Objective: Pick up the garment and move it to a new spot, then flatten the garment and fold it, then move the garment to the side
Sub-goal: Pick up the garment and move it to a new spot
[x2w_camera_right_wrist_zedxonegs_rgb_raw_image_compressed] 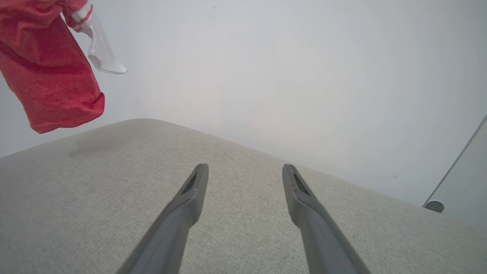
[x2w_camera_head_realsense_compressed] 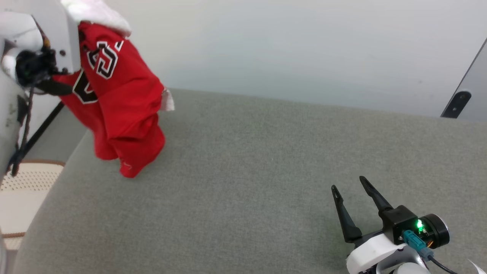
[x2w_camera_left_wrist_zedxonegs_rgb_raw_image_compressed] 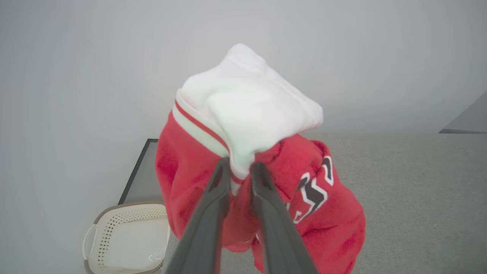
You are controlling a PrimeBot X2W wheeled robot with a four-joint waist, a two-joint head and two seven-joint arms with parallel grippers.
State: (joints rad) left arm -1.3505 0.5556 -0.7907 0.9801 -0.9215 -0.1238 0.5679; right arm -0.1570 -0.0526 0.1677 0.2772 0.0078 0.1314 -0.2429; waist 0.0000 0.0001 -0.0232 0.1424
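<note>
The garment (x2w_camera_head_realsense_compressed: 121,99), a red jersey with white sleeves and black white-outlined lettering, hangs in the air at the upper left of the head view, its lower end just above the grey surface (x2w_camera_head_realsense_compressed: 243,182). In the left wrist view my left gripper (x2w_camera_left_wrist_zedxonegs_rgb_raw_image_compressed: 240,165) is shut on the garment (x2w_camera_left_wrist_zedxonegs_rgb_raw_image_compressed: 213,182), pinching a white sleeve with striped trim that bunches above the fingertips. My right gripper (x2w_camera_head_realsense_compressed: 348,182) stands open low at the right, nothing between its fingers (x2w_camera_right_wrist_zedxonegs_rgb_raw_image_compressed: 196,182). The right wrist view catches the garment (x2w_camera_right_wrist_zedxonegs_rgb_raw_image_compressed: 49,76) dangling at the top left.
A cream perforated laundry basket (x2w_camera_left_wrist_zedxonegs_rgb_raw_image_compressed: 125,236) sits on the floor left of the grey cushioned surface; its rim (x2w_camera_head_realsense_compressed: 34,163) shows at the head view's left edge. A pale wall rises behind. A dark-footed panel (x2w_camera_head_realsense_compressed: 458,101) stands at the far right.
</note>
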